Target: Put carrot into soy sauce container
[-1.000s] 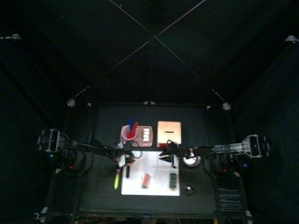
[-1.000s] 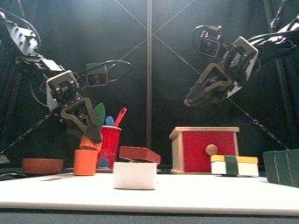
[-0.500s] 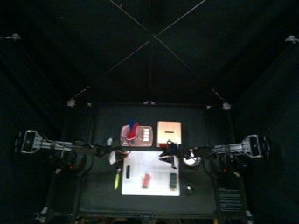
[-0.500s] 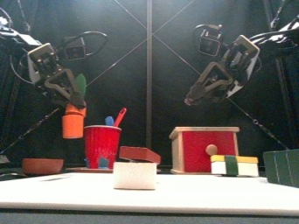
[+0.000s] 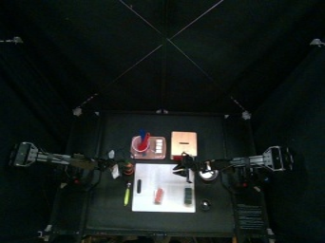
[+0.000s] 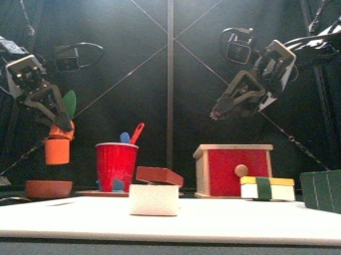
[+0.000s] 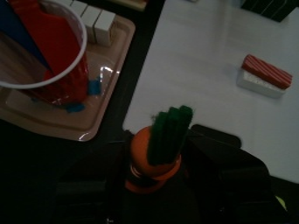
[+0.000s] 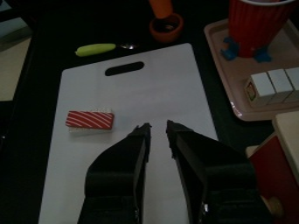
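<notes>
Orange carrot (image 6: 58, 147) with green top pinched in left end effector (image 6: 55, 122), aloft beside red cup (image 6: 116, 165) in front view; left wrist confirms; right end effector (image 8: 162, 133) partly open above white mat (image 8: 140, 114).

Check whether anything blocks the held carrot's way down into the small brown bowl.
Nothing visible does. The left gripper holds the carrot in the air almost straight above the brown bowl, with only open space between them. The red cup stands beside the bowl, not between.
</notes>
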Tool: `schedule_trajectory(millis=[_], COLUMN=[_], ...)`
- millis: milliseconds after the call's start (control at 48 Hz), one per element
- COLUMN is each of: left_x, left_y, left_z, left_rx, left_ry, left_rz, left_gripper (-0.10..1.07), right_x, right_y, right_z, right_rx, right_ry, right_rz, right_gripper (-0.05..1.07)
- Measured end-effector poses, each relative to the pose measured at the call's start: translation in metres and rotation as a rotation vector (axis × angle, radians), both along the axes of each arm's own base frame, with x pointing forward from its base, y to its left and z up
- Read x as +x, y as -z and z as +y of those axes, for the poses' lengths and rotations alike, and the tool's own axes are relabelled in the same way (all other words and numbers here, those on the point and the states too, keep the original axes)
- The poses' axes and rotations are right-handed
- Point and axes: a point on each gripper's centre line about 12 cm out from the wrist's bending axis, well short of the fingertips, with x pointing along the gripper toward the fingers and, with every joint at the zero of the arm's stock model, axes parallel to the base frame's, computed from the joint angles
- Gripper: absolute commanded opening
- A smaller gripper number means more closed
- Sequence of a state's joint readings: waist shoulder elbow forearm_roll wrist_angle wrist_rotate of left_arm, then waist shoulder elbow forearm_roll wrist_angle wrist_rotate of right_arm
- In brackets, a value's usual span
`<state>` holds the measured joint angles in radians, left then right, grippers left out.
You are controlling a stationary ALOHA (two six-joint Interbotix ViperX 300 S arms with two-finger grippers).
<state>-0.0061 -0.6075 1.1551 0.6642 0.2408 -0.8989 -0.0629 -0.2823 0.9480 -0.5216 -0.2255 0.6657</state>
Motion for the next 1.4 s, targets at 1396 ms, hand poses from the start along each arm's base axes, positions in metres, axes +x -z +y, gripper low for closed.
schedule_trajectory(millis=[1396], left_x=[0.002], left_y=[0.036], left_z=[0.01], left_rx=[0.007], left_ry=[0.008], left_rz=[0.108], left_gripper=[0.65], right_x=[0.006], right_y=[0.0], right_z=[0.013], right_rx=[0.026], right_ry=[-0.025], right_rz=[0.001], right_gripper=[0.64])
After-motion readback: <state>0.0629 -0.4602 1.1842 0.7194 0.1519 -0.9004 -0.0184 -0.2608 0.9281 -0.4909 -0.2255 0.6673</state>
